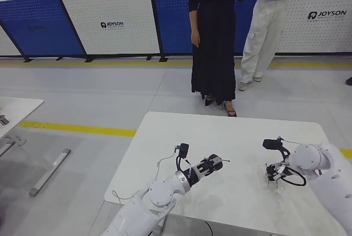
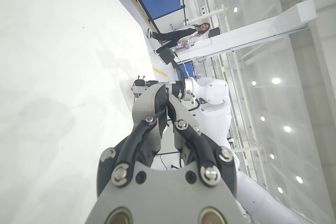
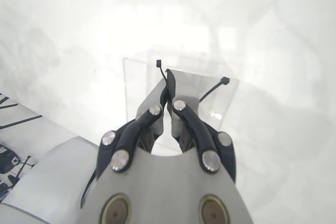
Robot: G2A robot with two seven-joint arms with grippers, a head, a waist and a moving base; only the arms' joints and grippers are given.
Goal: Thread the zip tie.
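Observation:
My right gripper point(image 3: 168, 79) is shut on a black zip tie point(image 3: 160, 68), whose square head pokes out past the fingertips. It hangs just above a clear plastic box point(image 3: 136, 83) on the table; a second black zip tie point(image 3: 215, 88) leans inside the box. From above, this gripper point(image 1: 274, 173) sits over the box point(image 1: 272, 184) at the table's right side. My left gripper point(image 2: 164, 101) is shut on a thin black zip tie point(image 2: 158, 114) that crosses its pad. In the top view it point(image 1: 214, 163) hovers mid-table, the tie's tip point(image 1: 226, 159) pointing toward the right arm.
The white table point(image 1: 234, 135) has bare surface between the two arms and toward its far edge. Two people stand on the floor beyond that far edge. A second white table point(image 1: 10, 112) stands off to the left.

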